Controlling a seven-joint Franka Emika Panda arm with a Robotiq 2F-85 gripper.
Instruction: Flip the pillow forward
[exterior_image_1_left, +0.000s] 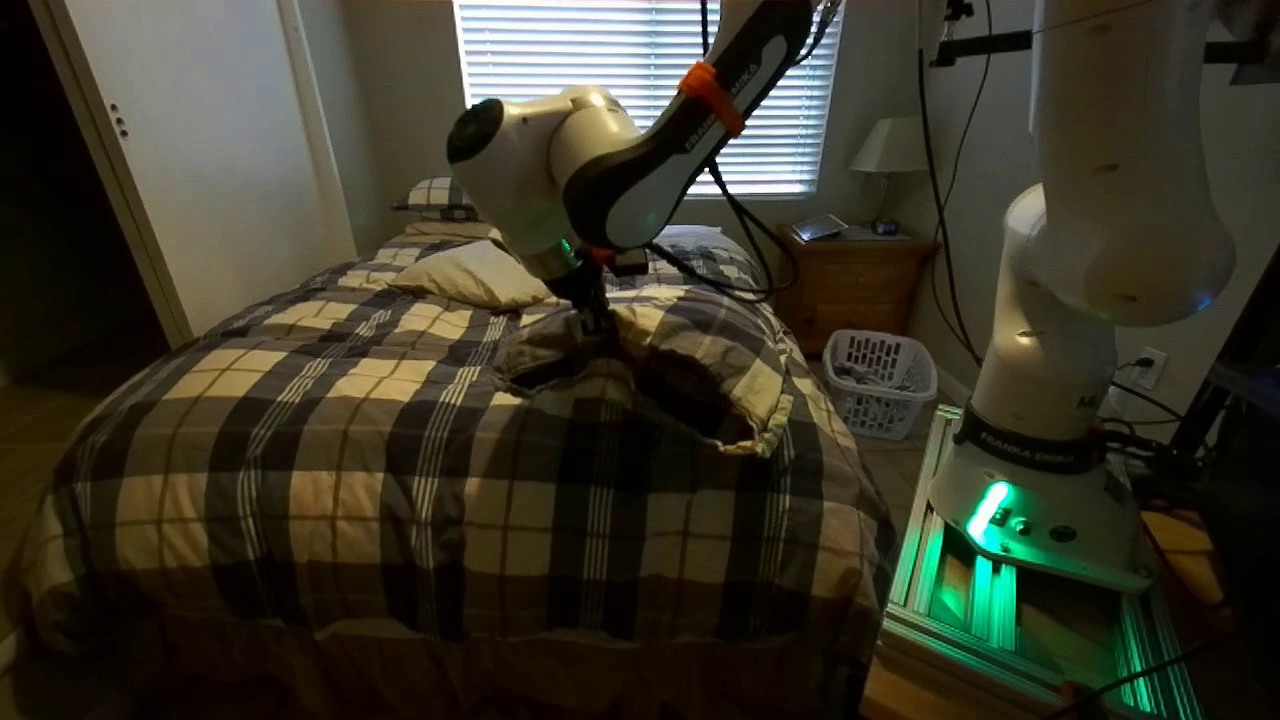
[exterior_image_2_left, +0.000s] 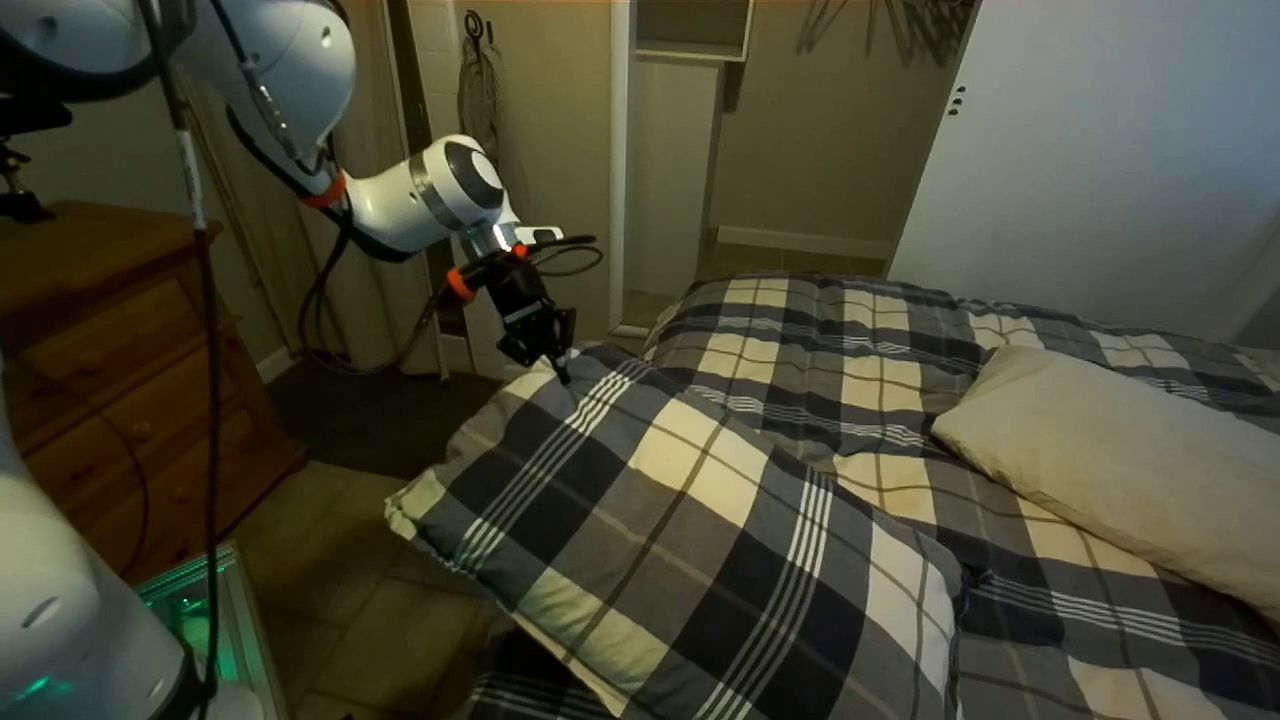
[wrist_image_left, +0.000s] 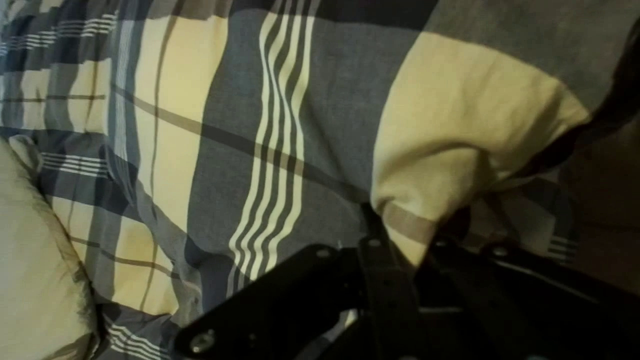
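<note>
The plaid pillow (exterior_image_2_left: 690, 530) in black, cream and tan lies tilted on the bed, its gripped edge raised. In an exterior view its edge (exterior_image_1_left: 745, 375) shows sagging folds with dark openings under it. The pillow (wrist_image_left: 280, 125) fills much of the wrist view. My gripper (exterior_image_2_left: 562, 372) points down at the pillow's raised edge. In the wrist view the fingers (wrist_image_left: 407, 245) are closed on a pinched fold of cream fabric. In an exterior view the gripper (exterior_image_1_left: 603, 335) is at the middle of the raised edge. The fingertips are partly hidden by cloth.
A plain cream pillow (exterior_image_2_left: 1120, 450) lies beside the plaid one on the plaid bedspread (exterior_image_1_left: 350, 480). A smaller plaid pillow (exterior_image_1_left: 438, 195) is at the bed's head. A white laundry basket (exterior_image_1_left: 880, 385), a nightstand (exterior_image_1_left: 855, 285) and a wooden dresser (exterior_image_2_left: 130, 380) stand near.
</note>
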